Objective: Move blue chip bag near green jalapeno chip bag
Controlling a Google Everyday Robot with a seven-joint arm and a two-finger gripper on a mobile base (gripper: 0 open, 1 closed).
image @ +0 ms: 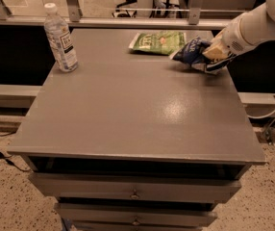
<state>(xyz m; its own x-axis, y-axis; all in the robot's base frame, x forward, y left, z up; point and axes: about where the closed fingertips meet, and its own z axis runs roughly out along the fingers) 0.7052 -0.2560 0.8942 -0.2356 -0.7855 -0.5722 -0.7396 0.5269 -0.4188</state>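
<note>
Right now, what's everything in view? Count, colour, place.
water bottle: 1, clear with white cap, upright near the table's far-left corner
green jalapeno chip bag: 1, green, flat near the far edge, right of centre
blue chip bag: 1, dark blue, just right of the green bag
table: 1, grey
drawers: 2 visible, grey, under the tabletop
arm: 1, white, reaching in from the right
gripper: 1, tan, over the table's far-right part, shut on the blue chip bag
</note>
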